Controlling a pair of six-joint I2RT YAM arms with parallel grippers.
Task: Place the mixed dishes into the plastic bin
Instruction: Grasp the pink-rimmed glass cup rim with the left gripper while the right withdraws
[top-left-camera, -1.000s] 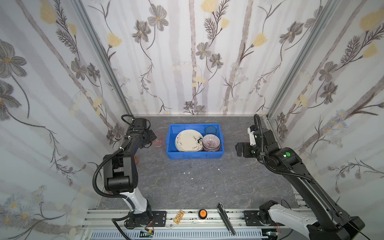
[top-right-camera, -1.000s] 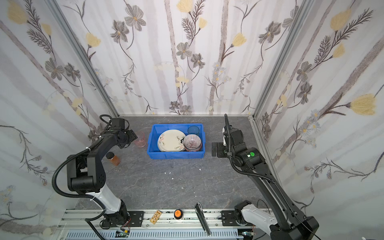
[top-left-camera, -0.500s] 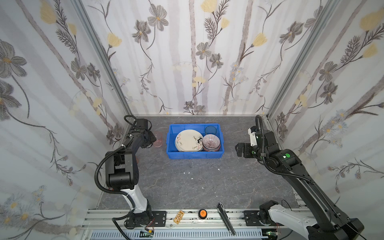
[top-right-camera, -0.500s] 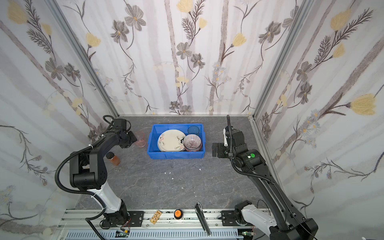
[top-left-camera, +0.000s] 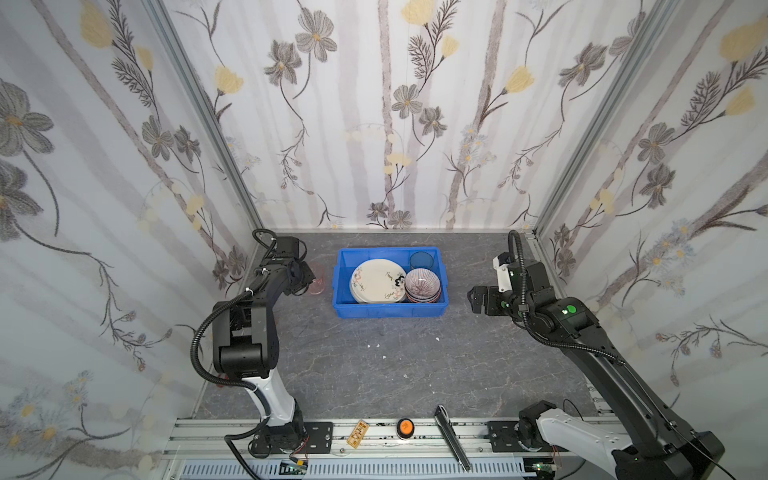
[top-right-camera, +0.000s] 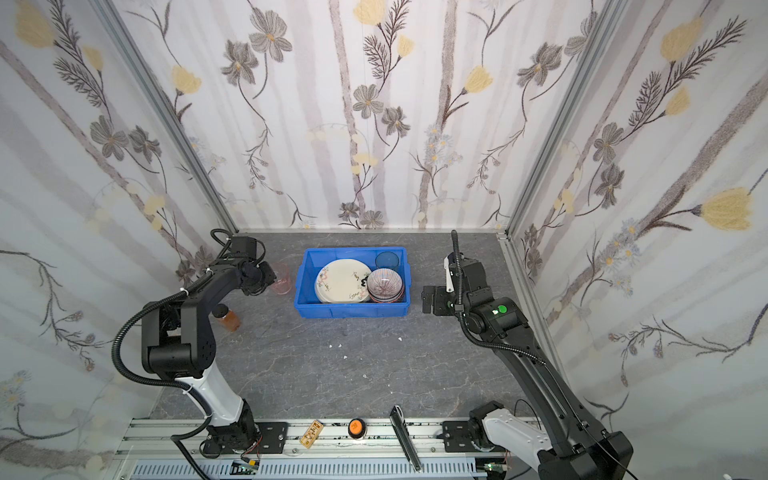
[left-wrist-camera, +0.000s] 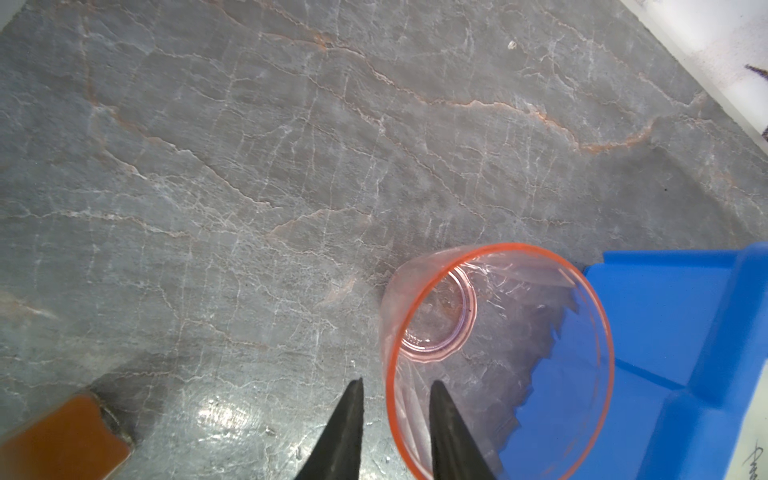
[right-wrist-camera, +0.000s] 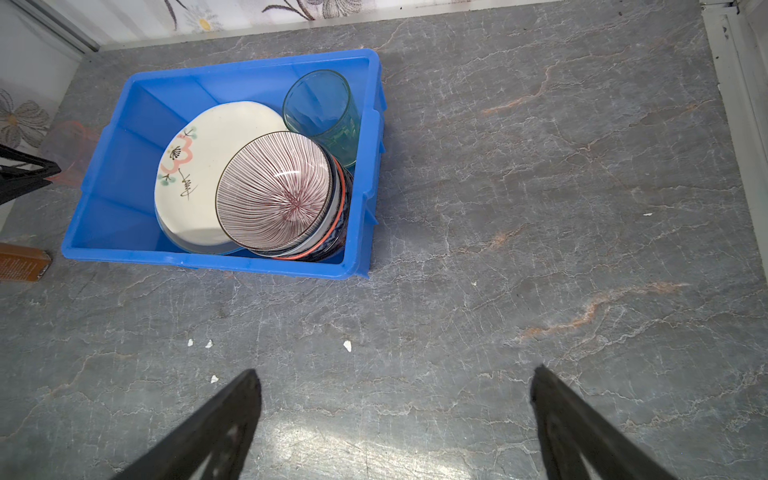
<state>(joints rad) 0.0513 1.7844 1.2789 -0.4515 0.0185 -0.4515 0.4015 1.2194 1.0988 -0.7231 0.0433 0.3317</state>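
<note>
Pink tumbler (left-wrist-camera: 494, 357): only left wrist shows left jaws straddling rim; right jaws spread.

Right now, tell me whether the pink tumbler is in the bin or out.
Out: the tumbler stands upright on the table beside the bin, left gripper straddling its rim.
</note>
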